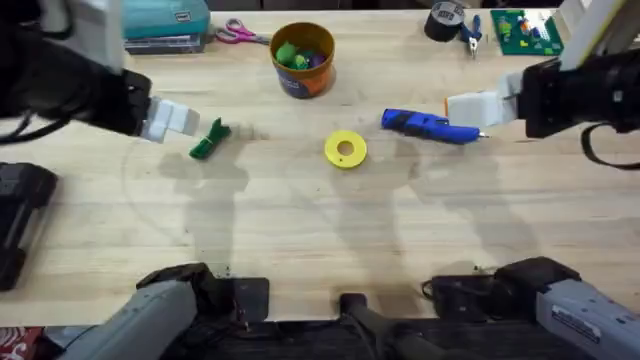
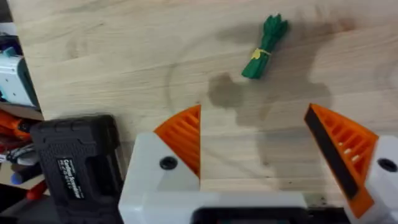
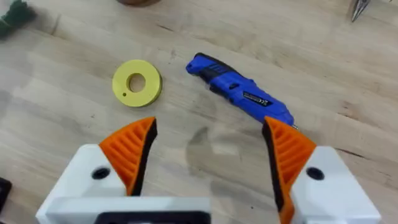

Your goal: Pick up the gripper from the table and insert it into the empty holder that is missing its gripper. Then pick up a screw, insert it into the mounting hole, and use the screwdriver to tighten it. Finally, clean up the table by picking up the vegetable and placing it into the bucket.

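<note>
Now, left tool [image 2: 255,149] spread wide, empty; vegetable [image 2: 264,46] flat on desk [image 2: 112,56] just ahead. Right tool [image 3: 208,155] parted, empty, screwdriver [image 3: 239,90] just beyond it. Risk: pads skid the small vegetable away; bucket [image 1: 302,60] already holds items, so a drop could bounce out

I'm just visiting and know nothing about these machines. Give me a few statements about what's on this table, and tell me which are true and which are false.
1. The small green leafy toy vegetable lies on the wooden table. True.
2. The round orange-brown bucket is empty. False: green and blue pieces sit inside it.
3. The blue pen-shaped screwdriver lies flat beside the yellow round disc. True.
4. The left gripper is clamped on the vegetable. False: its orange pads stand apart, and the vegetable lies beyond them.
5. The right gripper is open, holding nothing. True.
</note>
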You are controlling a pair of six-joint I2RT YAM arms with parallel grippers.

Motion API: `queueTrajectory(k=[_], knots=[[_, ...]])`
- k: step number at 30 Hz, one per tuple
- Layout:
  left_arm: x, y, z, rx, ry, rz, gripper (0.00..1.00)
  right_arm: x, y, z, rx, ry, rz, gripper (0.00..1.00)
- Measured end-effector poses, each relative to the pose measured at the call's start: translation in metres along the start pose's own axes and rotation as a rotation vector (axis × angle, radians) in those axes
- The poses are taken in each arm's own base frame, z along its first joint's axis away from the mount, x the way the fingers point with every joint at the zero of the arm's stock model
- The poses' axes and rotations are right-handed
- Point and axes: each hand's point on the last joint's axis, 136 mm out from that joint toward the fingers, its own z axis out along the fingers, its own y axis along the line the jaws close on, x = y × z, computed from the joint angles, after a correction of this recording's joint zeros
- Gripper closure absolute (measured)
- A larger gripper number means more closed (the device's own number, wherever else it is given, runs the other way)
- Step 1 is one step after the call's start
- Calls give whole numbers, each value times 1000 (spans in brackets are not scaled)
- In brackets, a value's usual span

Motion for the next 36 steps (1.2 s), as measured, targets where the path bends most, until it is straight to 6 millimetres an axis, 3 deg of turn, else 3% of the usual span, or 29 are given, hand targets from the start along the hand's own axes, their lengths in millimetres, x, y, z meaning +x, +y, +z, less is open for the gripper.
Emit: queueTrajectory(k=[7,8,12,13,23,30,36], knots=[[3,-13,53,119,156,159,17,0,0,0,0,0,-3,5],[3,-20,70,176,182,222,17,0,0,0,0,0,-3,5],[0,-24,94,229,197,272,17,0,0,0,0,0,-3,5],[2,-27,109,279,212,284,17,0,0,0,0,0,-3,6],[11,-38,164,373,273,310,16,0,0,0,0,0,-3,5],[15,-42,180,396,295,311,20,0,0,0,1,0,-3,5],[11,-40,182,386,280,312,100,0,0,0,1,0,-3,5]])
